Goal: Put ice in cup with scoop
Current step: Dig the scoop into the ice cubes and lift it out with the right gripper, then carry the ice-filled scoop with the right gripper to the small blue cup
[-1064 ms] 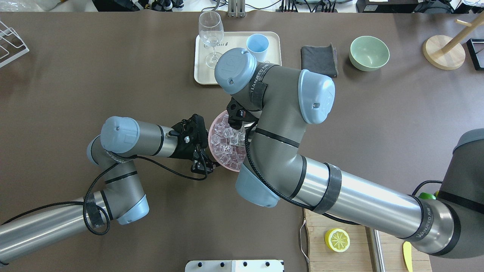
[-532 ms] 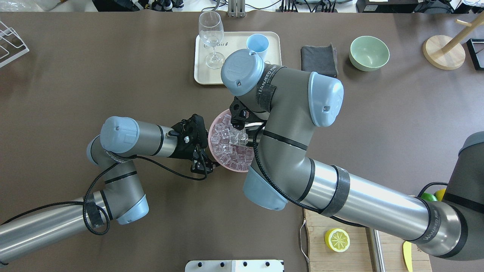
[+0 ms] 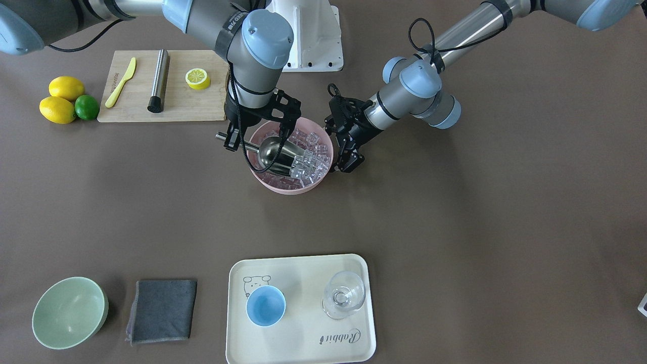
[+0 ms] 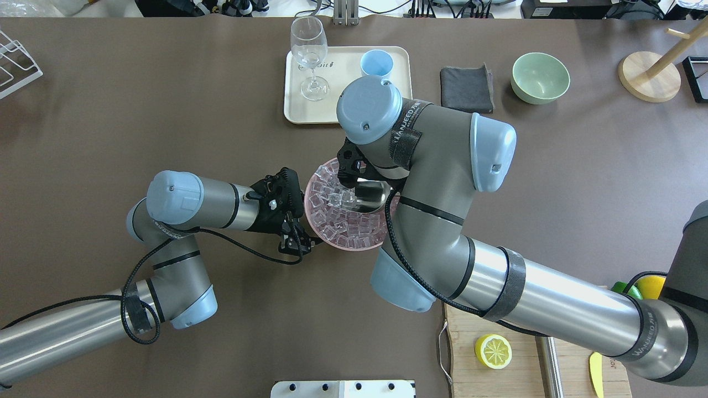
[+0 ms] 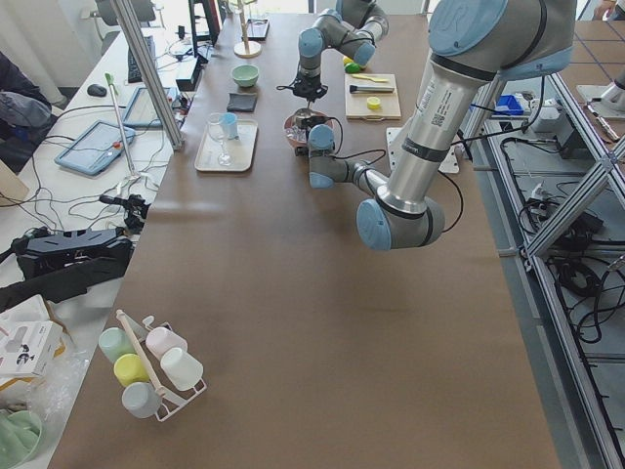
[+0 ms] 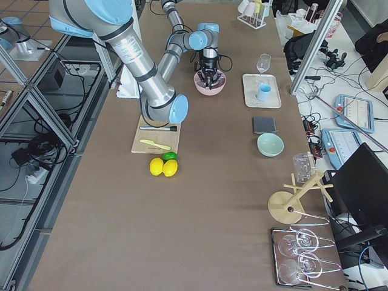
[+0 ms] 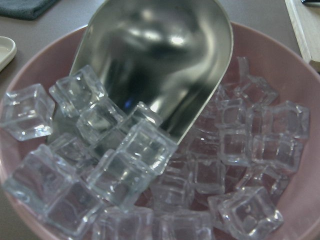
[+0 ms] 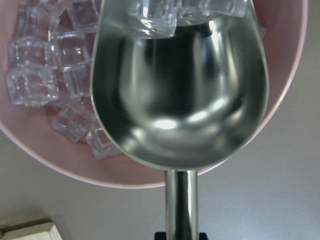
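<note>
In the front-facing view, bare desk (image 3: 455, 212) lies open from the pink bowl (image 3: 290, 189) down to the tray (image 3: 298, 273). The right hand (image 3: 233, 141), clamped on the scoop (image 3: 275, 151), crowds the bowl's left side, the left hand (image 3: 349, 163) its right; a stemmed glass (image 3: 344, 294) stands beside the cup (image 3: 266, 305).

Cream tray (image 3: 303, 326) carries an upright clear stemmed glass (image 3: 343, 294); grey cloth (image 3: 162, 309) lies just beside the tray, pale green bowl (image 3: 68, 312) further out that side. Well apart from the tray: wooden board (image 3: 182, 107) with half lemon (image 3: 197, 78), yellow knife (image 3: 120, 82), steel cylinder (image 3: 158, 81).

Overhead: high, down on table (image 4: 166, 83).
Front-facing: opposite, steep.
Sides: distant, lengthwise.
Wrists: close, sharing scoop (image 7: 160, 65), pink bowl (image 7: 280, 55).
</note>
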`<control>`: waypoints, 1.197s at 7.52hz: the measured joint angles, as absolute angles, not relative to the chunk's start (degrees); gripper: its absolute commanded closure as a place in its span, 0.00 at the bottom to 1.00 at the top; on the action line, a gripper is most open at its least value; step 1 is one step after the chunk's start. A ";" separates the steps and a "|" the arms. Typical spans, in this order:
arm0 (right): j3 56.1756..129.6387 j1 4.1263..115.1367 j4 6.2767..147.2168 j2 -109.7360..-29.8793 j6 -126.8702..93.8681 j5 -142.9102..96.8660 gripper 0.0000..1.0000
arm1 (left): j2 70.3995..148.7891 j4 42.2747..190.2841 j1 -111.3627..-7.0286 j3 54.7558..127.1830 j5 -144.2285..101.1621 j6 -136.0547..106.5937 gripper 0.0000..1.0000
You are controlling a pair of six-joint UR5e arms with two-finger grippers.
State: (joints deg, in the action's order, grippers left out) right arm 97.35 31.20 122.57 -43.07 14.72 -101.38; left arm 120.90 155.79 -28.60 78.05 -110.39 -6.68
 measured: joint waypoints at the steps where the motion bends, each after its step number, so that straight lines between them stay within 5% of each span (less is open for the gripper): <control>1: 98.59 31.20 121.91 -44.13 13.85 -101.63 1.00 | 120.91 155.80 -28.62 78.05 -110.39 -6.68 0.02; 9: 110.25 35.66 113.22 -53.98 6.05 -109.11 1.00 | 120.80 155.74 -28.63 78.13 -110.34 -6.59 0.02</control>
